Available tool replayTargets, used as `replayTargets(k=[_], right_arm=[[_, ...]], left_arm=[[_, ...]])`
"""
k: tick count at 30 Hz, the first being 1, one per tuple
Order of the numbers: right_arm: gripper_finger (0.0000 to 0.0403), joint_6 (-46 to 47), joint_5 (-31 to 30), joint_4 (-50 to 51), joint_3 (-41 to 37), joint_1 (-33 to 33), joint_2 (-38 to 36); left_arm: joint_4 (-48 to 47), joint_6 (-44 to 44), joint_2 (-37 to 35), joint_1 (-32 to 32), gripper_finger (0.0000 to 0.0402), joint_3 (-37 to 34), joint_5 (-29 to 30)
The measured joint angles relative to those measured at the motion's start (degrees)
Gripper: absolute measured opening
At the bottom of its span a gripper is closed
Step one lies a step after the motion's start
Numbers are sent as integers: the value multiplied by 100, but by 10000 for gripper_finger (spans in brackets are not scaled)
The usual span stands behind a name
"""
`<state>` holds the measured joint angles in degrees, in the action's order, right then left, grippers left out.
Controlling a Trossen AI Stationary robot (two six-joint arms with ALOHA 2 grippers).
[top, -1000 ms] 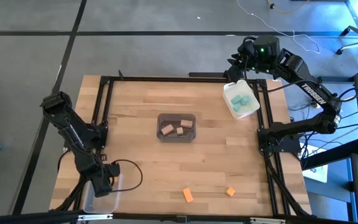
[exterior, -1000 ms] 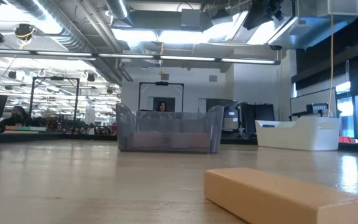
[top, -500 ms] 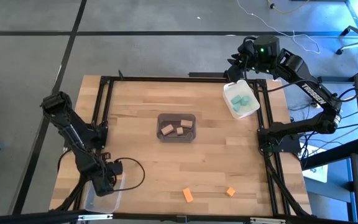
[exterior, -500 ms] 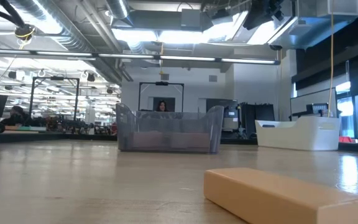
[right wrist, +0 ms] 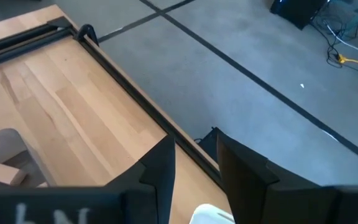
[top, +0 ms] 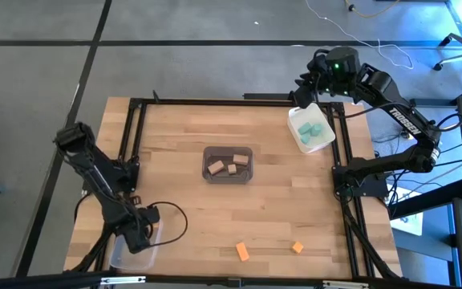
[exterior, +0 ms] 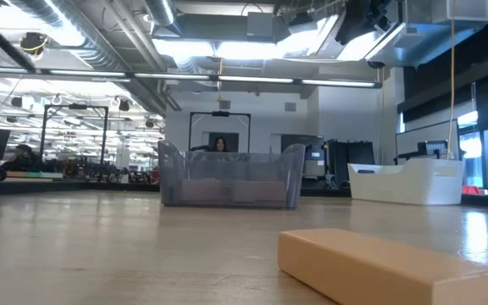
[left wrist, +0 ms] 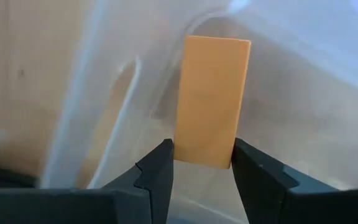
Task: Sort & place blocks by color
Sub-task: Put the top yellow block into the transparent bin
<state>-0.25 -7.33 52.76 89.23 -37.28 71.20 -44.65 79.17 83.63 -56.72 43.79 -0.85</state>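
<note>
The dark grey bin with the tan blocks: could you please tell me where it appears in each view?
High view: the dark grey bin sits mid-table, three tan blocks inside.
Low view: it stands centre frame, contents unclear.
Left wrist view: not in it; only the left pincer gripping an orange block.
Right wrist view: its rim shows at the lower left edge.
Shared landmark: the white bin, also in the low view.

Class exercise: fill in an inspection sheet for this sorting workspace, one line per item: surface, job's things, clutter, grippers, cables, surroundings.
Surface: wooden table in a black frame.
Job's things: tan blocks in the grey bin; teal blocks in the white bin; two orange blocks loose near the front edge; a third orange block gripped.
Clutter: nothing seen.
Grippers: left gripper shut on that block over the clear bin; right gripper open, beside the white bin.
Cables: black loop by the left arm.
Surroundings: grey floor, lab room.
</note>
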Motion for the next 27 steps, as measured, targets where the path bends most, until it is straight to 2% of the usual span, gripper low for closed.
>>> replayTargets(k=[7, 10, 21, 27], right_arm=[[120, -4, -7, 30, 0, 0, 0], [120, -8, -7, 30, 0, 0, 0], [120, -5, -9, 25, 0, 0, 0], [120, 1, -9, 21, 0, 0, 0]], left_arm=[[109, -8, 239, 45, 148, -2, -1035], [119, 27, 224, 45, 148, -2, -1199], [121, 621, -84, 30, 148, 4, -1009], [138, 733, -122, 30, 148, 7, -660]])
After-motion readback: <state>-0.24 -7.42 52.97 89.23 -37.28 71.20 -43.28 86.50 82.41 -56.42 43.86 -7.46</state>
